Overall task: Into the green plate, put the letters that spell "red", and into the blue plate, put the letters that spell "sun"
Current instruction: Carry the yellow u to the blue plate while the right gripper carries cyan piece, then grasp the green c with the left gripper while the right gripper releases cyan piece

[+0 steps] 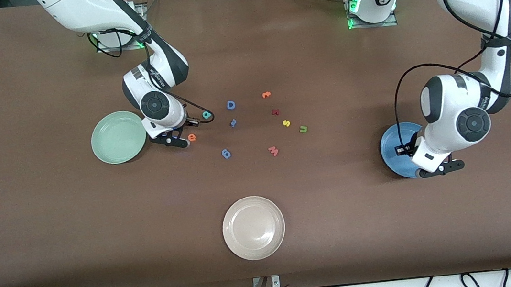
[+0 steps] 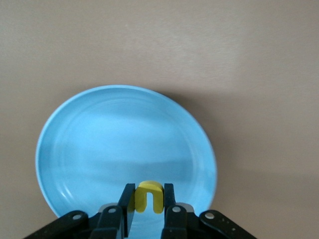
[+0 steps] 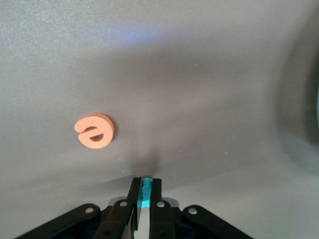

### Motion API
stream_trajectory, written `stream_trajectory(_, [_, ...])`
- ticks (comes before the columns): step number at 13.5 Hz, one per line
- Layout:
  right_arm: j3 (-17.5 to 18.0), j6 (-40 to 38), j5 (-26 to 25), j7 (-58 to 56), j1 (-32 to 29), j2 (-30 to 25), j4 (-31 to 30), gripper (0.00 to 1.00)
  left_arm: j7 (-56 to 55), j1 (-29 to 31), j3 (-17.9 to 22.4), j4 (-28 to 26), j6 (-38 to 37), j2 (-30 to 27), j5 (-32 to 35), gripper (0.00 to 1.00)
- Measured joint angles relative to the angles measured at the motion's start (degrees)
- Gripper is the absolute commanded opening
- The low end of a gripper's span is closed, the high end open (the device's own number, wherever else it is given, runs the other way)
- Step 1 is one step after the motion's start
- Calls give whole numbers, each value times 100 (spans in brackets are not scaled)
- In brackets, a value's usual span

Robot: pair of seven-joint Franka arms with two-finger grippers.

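My left gripper (image 2: 148, 196) is shut on the yellow u (image 2: 149, 195) and holds it over the blue plate (image 2: 124, 139), near the plate's rim; in the front view that gripper (image 1: 440, 169) covers part of the plate (image 1: 390, 147). My right gripper (image 3: 144, 186) is shut on a small teal letter (image 3: 145, 191) seen edge-on; I cannot read which one. It hangs low over the table (image 1: 173, 138) between the green plate (image 1: 117, 137) and the orange e (image 1: 192, 136) (image 3: 94, 131). A teal d (image 1: 206, 115), the yellow s (image 1: 286, 123) and the olive n (image 1: 303, 129) lie mid-table.
Mid-table also lie a blue capital D (image 1: 231, 105), a small blue letter (image 1: 233, 123), an orange t (image 1: 266, 94), a dark red letter (image 1: 275, 112), a pink w (image 1: 273, 151) and another blue letter (image 1: 226, 153). A cream plate (image 1: 253, 228) sits nearest the front camera.
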Motion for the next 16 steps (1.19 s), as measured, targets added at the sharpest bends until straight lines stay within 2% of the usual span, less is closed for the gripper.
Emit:
stream_trajectory(4, [-333, -1576, 0, -249, -27, -500, 630, 0, -56, -20, -109, 128, 15, 19, -1, 100])
stream_trajectory(7, [-879, -2424, 97, -1146, -54, -787, 998, 0, -1222, -303, -460, 194, 7, -3, -1, 100])
stream_trajectory(10, [-1677, -2749, 256, -2359, -80, -947, 1035, 0, -2396, -691, -1015, 193, 7, 2, -1, 100])
stream_trajectory(13, [-2558, -2809, 281, -3782, -100, -929, 992, 0, -2635, -1005, -1265, 181, 36, 3, -1, 100])
stream_trajectory(14, [-2792, -2807, 291, -4140, -116, -901, 952, 0, -2670, -1080, -1341, 141, 138, 6, -1, 100])
stream_trajectory(16, [-3024, -2648, 314, -4531, -163, -802, 747, 0, -2859, -1281, -1430, -112, 620, 12, -1, 100])
